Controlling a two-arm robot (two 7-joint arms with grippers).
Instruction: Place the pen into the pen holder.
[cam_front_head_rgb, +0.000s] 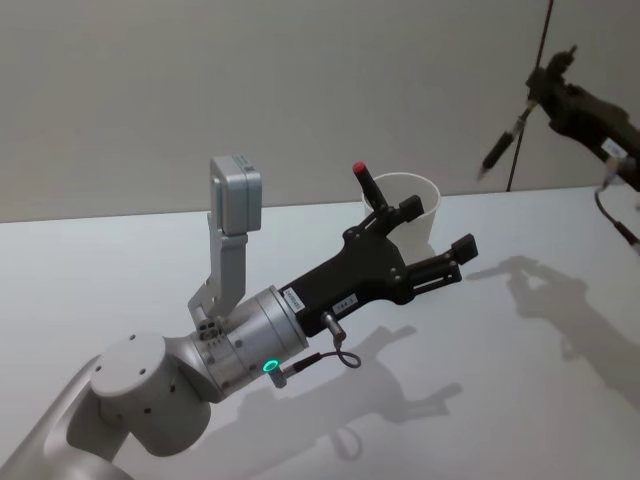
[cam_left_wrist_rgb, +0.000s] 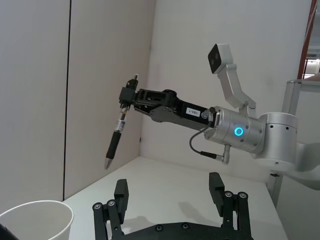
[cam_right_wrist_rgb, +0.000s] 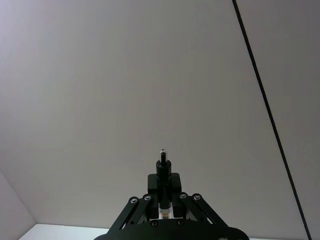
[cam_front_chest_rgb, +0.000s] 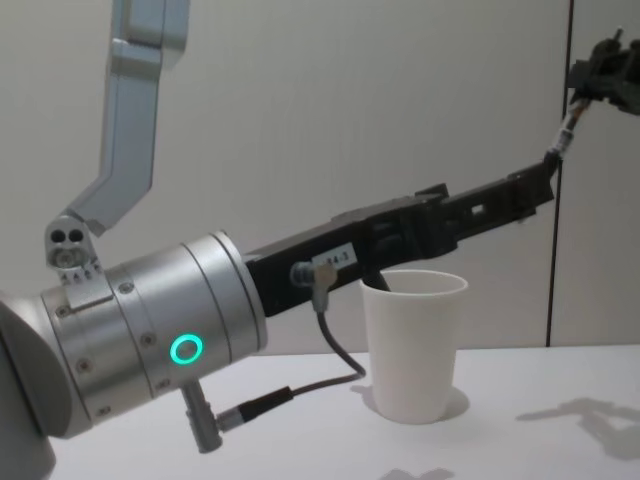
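Note:
The pen (cam_front_head_rgb: 497, 150) is black with a clear section. It hangs tip-down, high above the table's far right, with my right gripper (cam_front_head_rgb: 545, 85) shut on its upper end. The left wrist view shows the same pen (cam_left_wrist_rgb: 116, 137) slanting down from the right gripper (cam_left_wrist_rgb: 127, 97), and its top (cam_right_wrist_rgb: 161, 165) pokes up between the fingers in the right wrist view. The pen holder (cam_front_head_rgb: 415, 195), a white paper cup (cam_front_chest_rgb: 413, 345), stands at mid-table. My left gripper (cam_front_head_rgb: 437, 227) hovers open and empty just in front of the cup (cam_left_wrist_rgb: 35, 220).
A black stick with a red tip (cam_front_head_rgb: 362, 178) rises at the cup's left rim. The white table (cam_front_head_rgb: 100, 280) runs to a pale wall with a dark vertical seam (cam_front_head_rgb: 528, 90) on the right. My left arm (cam_front_chest_rgb: 400, 235) stretches in from the left to in front of the cup.

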